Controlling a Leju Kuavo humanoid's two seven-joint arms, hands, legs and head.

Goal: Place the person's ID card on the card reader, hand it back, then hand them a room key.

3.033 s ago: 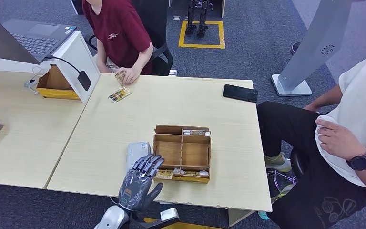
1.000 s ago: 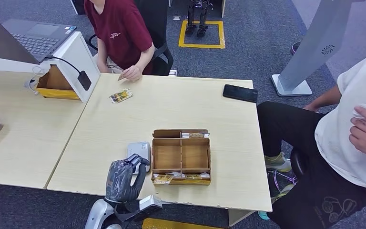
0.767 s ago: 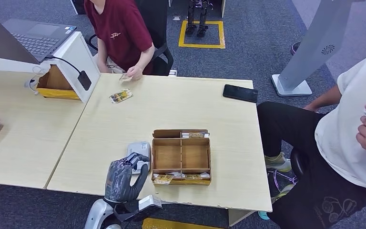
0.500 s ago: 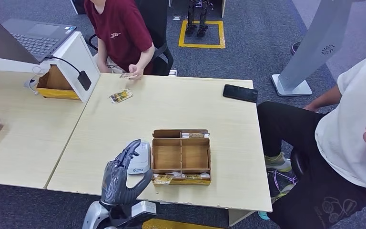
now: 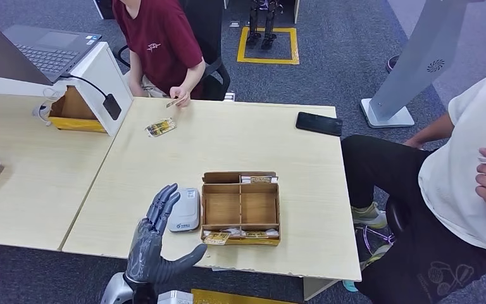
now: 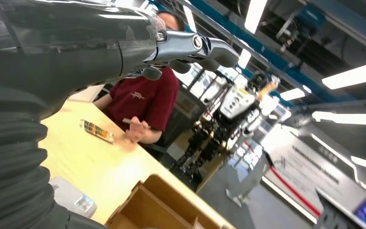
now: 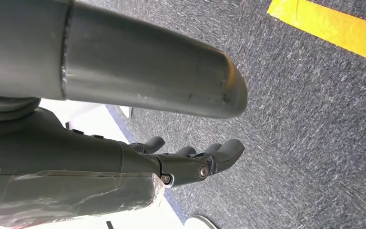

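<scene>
Head view puts your left hand (image 5: 154, 244) over the near edge of the table (image 5: 240, 136), fingers spread and straight, palm empty, just left of the grey card reader (image 5: 185, 209). Nothing lies on that reader, so watch your wrist: a careless lift could knock it off the near edge. Further right, the wooden key box (image 5: 241, 206) sits touching the reader, with room keys (image 5: 237, 236) in its near slot; an open-handed reach across could shove both. At the far edge the person in the red shirt holds the ID card (image 5: 176, 101) in their fingers, well apart from you, so a long stretch risks a fumbled exchange. A loose key packet (image 5: 159, 128) lies near them. Your right hand (image 7: 190, 160) hangs over the carpet, fingers open and holding nothing.
</scene>
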